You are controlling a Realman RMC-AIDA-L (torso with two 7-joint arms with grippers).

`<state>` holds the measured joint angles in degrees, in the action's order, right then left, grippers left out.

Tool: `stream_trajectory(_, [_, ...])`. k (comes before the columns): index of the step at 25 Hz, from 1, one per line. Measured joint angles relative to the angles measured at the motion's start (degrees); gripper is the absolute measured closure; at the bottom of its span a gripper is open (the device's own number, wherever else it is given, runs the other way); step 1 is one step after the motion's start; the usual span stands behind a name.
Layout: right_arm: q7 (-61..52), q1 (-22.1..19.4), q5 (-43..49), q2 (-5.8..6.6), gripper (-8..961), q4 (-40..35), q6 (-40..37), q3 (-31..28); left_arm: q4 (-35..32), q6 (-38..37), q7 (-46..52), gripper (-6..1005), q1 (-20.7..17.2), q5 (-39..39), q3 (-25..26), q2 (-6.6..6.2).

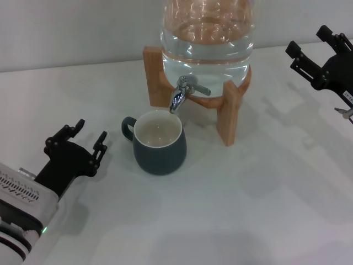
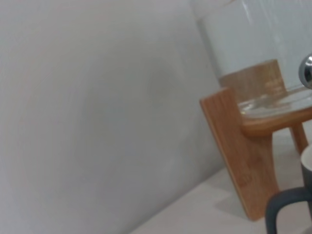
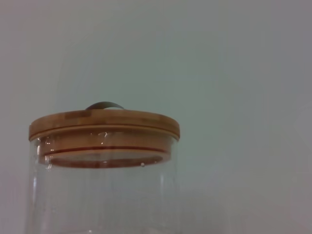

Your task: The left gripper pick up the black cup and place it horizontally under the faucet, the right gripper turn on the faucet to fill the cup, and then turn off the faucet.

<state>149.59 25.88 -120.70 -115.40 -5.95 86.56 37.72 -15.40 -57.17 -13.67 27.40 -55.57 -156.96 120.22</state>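
Dark charcoal-blue, the black cup [image 1: 159, 142] stands upright on the white surface [image 1: 265, 210] directly beneath the faucet [image 1: 185, 91], its handle toward the left edge. The left gripper [image 1: 83, 141] moves above the surface near that edge, fingers partly open, empty, apart from the cup. The right gripper [image 1: 311, 52] hovers at the right edge, seemingly open and empty.
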Motion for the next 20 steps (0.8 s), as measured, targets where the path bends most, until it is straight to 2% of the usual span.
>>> stream_trajectory(8, [0.13, 0.05, -1.92, 0.00, 93, -0.07, -1.39, -0.79, -0.16, -3.87, -5.94, 422, -0.74, -4.46, -0.01, 0.00])
stream_trajectory(20, [0.70, 0.51, -3.06, 0.00, 93, -0.12, -1.37, -5.01, 0.85, -10.37, -9.90, 379, -0.64, -16.89, 0.07, -0.50])
